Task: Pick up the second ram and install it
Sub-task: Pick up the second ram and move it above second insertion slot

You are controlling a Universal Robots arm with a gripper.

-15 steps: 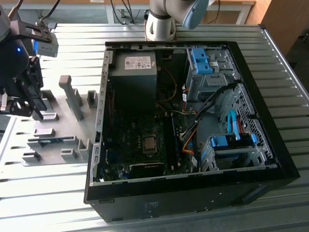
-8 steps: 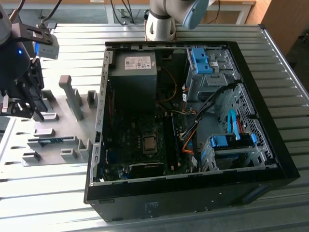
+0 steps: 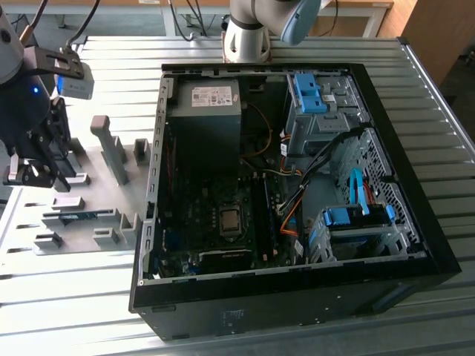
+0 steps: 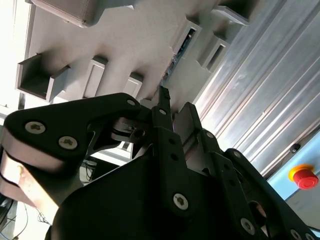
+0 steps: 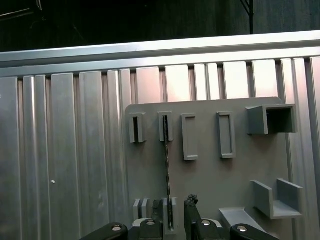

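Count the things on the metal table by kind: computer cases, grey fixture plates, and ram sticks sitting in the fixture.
Computer case: 1
Grey fixture plate: 1
Ram stick: 1
Total: 3

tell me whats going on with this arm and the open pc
The robot arm's hand hovers over the grey fixture plate beside the open computer case, with its jaws apart and holding nothing. The second ram stands on edge in that plate's holders, roughly in line with the hand. It has not been picked up or installed yet.
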